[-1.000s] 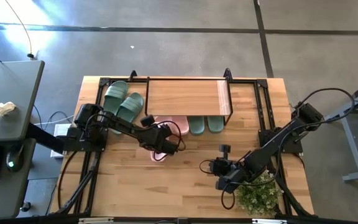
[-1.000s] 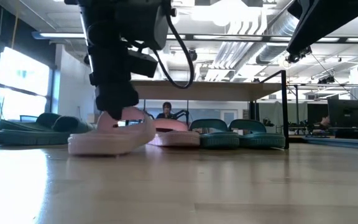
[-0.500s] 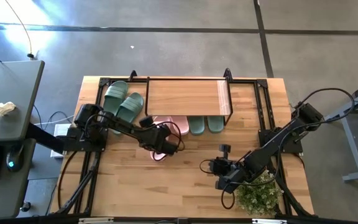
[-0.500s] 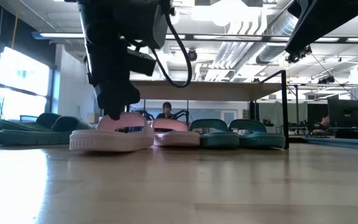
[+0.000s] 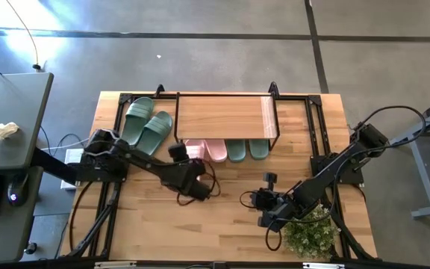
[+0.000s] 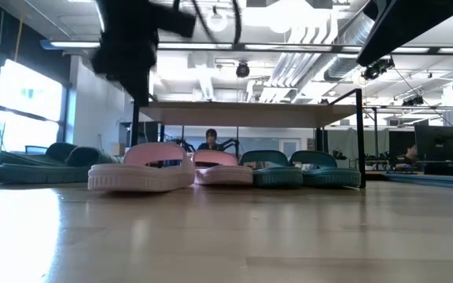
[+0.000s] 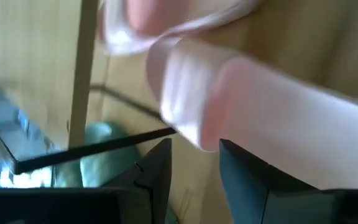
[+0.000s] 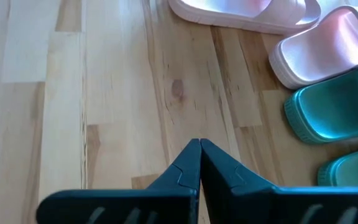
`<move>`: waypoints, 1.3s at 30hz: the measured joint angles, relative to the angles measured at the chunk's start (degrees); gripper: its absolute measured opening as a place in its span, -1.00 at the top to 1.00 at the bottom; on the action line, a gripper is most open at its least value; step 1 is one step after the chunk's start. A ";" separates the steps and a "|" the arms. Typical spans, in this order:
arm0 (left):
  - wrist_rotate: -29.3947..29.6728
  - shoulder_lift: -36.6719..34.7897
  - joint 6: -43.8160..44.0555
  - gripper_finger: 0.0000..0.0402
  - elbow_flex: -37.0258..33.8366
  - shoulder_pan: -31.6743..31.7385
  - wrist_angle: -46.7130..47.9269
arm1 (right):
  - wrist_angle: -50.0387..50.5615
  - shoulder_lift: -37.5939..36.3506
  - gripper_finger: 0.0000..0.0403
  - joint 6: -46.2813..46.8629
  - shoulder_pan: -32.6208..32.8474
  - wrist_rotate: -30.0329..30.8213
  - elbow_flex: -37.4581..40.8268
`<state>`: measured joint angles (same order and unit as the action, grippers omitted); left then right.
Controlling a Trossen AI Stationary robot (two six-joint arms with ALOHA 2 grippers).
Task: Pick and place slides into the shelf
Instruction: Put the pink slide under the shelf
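A pale pink slide [image 5: 194,152] [image 6: 141,173] lies flat on its sole on the table, in front of the shelf's [image 5: 226,117] open side. My left gripper [image 5: 188,187] [image 7: 191,169] is open and hovers above it, clear of the strap. The second pink slide [image 5: 216,150] and one sage-green pair [image 5: 246,150] sit under the shelf. The other green pair [image 5: 146,122] rests on the table left of the shelf. My right gripper [image 5: 246,200] [image 8: 199,155] is shut, well above bare wood near the table's near right.
A small potted plant [image 5: 308,233] stands by the near right corner, beside the right arm. Black frame rails [image 5: 318,127] run along the table's left and right sides. Bare wood [image 5: 222,224] stretches between the arms toward the near edge.
My left gripper lowered the tilted pink slide until it lay flat on the table. It then came off the slide, rose well above it and drew back toward the near edge. The slide stays where it was set down.
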<state>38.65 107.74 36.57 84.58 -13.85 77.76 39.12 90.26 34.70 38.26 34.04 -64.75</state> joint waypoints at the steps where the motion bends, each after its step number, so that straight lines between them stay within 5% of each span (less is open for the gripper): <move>1: -0.41 -0.50 -2.20 0.40 1.09 -1.26 0.14 | -0.11 0.00 1.00 0.00 -0.04 0.00 0.00; 6: -10.05 -3.35 -18.30 0.40 6.15 -6.95 -1.03 | -0.64 0.00 1.00 -0.22 -1.53 -0.81 0.00; 11: -37.48 -5.75 -29.91 0.40 5.76 -10.79 -8.69 | -2.04 0.00 1.00 -4.82 -4.26 -4.79 0.00; 17: -44.90 -5.77 -32.45 0.40 -2.76 -15.60 -26.47 | -5.26 0.00 1.00 -10.57 -7.13 -9.44 0.00; 22: -37.62 -5.75 -27.16 0.52 -12.83 -15.67 -42.09 | -13.44 0.00 1.00 -12.92 -9.14 -13.81 3.49; 25: -32.56 -5.70 -22.29 0.68 -17.53 -14.24 -44.93 | -20.95 0.00 1.00 -11.90 -10.20 -17.96 7.77; 30: -30.64 -5.69 -20.06 0.96 -22.13 -12.09 -44.11 | -24.50 0.02 1.00 -9.27 -10.29 -16.73 11.13; 39: -25.88 -5.13 -19.78 0.91 -25.32 -7.12 -44.63 | -24.18 0.02 1.00 -10.17 -12.32 -15.40 11.23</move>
<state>12.77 102.61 16.78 59.27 -20.98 33.13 14.94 90.28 24.52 25.94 18.64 -53.52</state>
